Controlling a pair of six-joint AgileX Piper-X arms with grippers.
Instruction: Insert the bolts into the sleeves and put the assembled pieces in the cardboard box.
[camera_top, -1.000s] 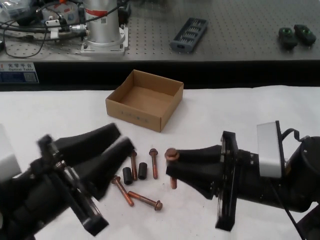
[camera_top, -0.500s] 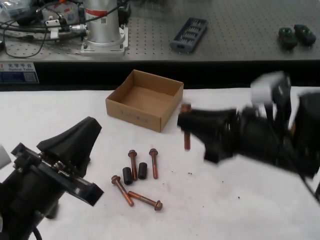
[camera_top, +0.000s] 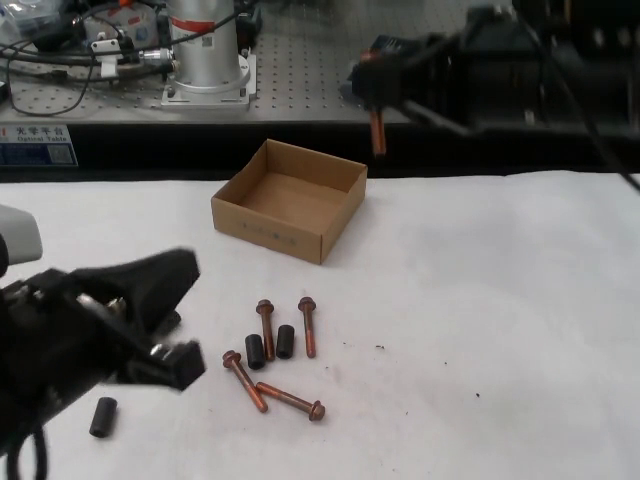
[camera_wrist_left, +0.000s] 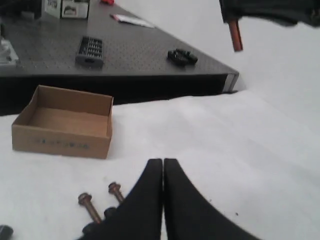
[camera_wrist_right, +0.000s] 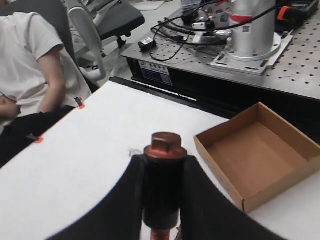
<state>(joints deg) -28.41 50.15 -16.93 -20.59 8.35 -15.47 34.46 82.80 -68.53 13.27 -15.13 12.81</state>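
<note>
So far one bolt (camera_wrist_right: 165, 146) sits in a sleeve (camera_wrist_right: 161, 187), pinched in the right jaws high toward the desk's (camera_top: 480, 300) far edge; the cardboard box (camera_top: 265, 235) is empty, four bolts (camera_top: 307, 325) and some sleeves (camera_top: 285, 341) lie loose mid-desk, and the left jaws are pressed together, empty.

Bright even light, soft shadows; right gripper (camera_top: 372, 80) seems smeared.
</note>
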